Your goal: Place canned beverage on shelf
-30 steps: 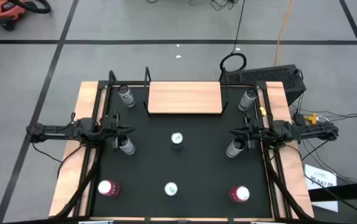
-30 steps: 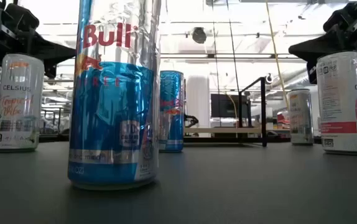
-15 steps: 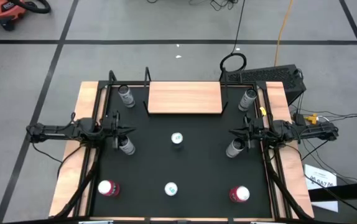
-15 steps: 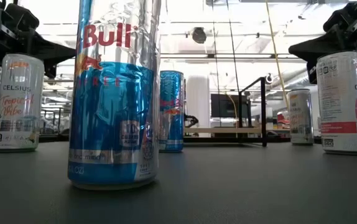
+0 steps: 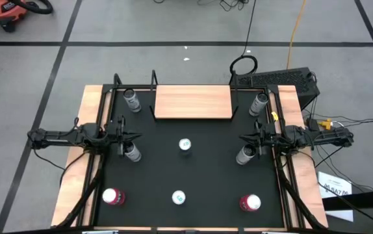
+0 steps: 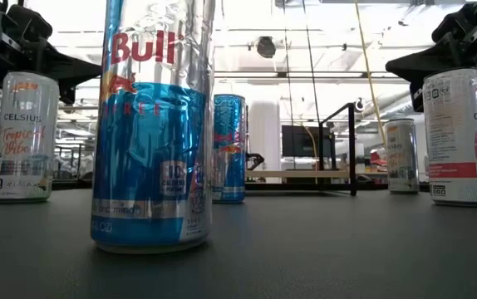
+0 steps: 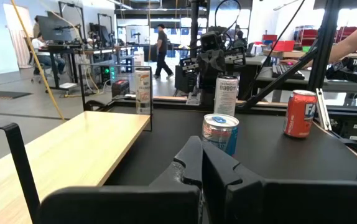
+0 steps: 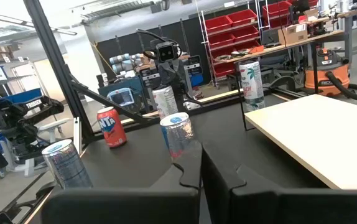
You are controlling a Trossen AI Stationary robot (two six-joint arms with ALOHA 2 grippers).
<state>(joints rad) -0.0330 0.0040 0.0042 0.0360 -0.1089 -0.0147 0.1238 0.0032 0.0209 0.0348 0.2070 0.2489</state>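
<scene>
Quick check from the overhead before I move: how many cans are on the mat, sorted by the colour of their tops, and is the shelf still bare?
Red-top cans: 2, first, second
Pale green-marked tops: 2, first, second
Grey-top cans: 4, first, second, third, fourth
Total cans: 8
On the shelf: 0

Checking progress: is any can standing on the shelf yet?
No, in the high view the shelf board is bare, with every can on the black mat.
</scene>
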